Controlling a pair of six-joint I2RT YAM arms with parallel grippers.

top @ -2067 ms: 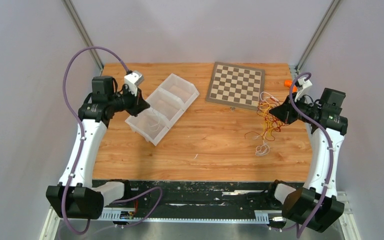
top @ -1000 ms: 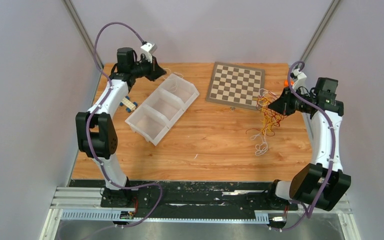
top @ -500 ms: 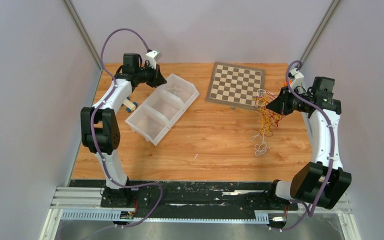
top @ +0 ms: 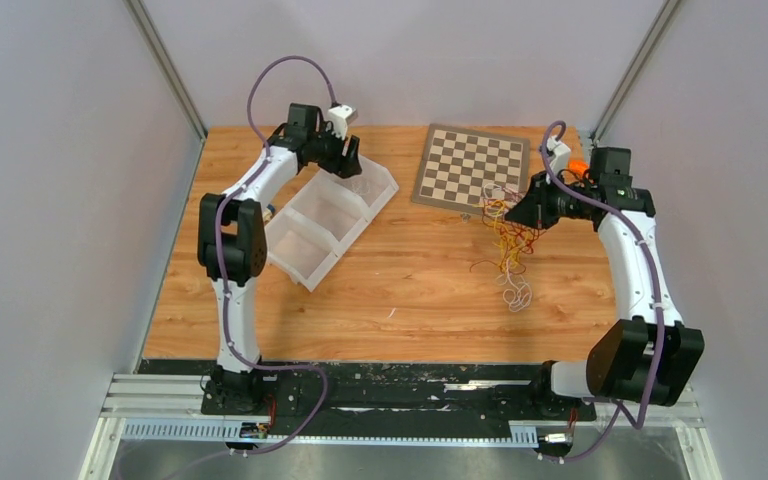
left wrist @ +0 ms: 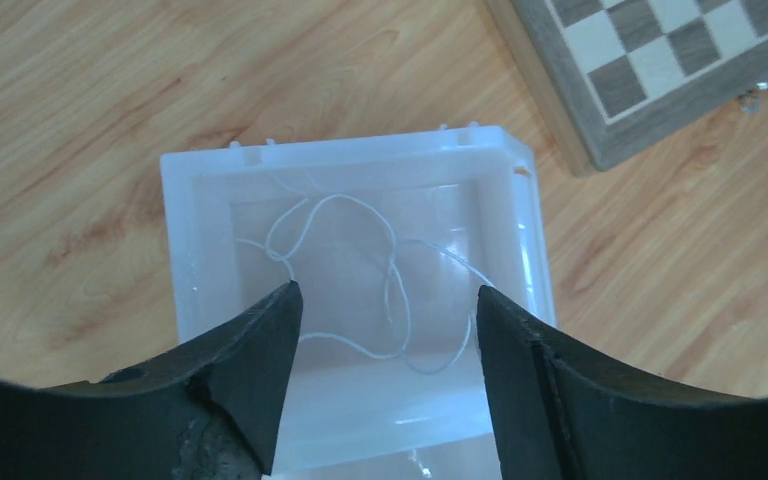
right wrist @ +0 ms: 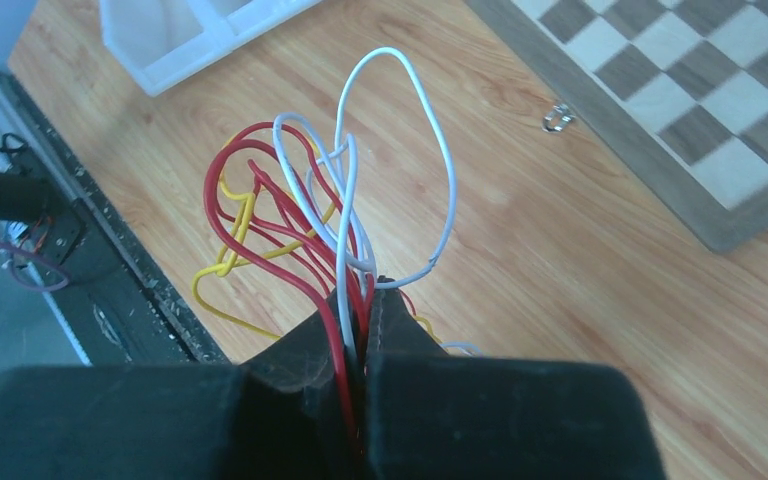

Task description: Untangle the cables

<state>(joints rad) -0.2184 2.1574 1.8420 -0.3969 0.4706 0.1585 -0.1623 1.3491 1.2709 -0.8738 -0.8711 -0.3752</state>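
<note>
We see the cables [top: 507, 232] [right wrist: 295, 215] as a tangled bundle of red, yellow and white loops, just in front of the chessboard's [top: 472, 170] [right wrist: 680, 100] near edge. The bundle's lower strands trail onto the table [top: 410, 290]. The right fingers [top: 523, 212] [right wrist: 392, 335] are closed on this bundle, pinching several red and white strands between them. Well apart from it, one white cable [left wrist: 360, 265] lies loosely curled in the end compartment of a translucent three-part tray [top: 305, 262] [left wrist: 340, 155], the end nearest the chessboard [left wrist: 660, 70]. The left fingers [top: 348, 160] [left wrist: 260, 345] hover above that compartment, spread apart and gripping nothing.
</note>
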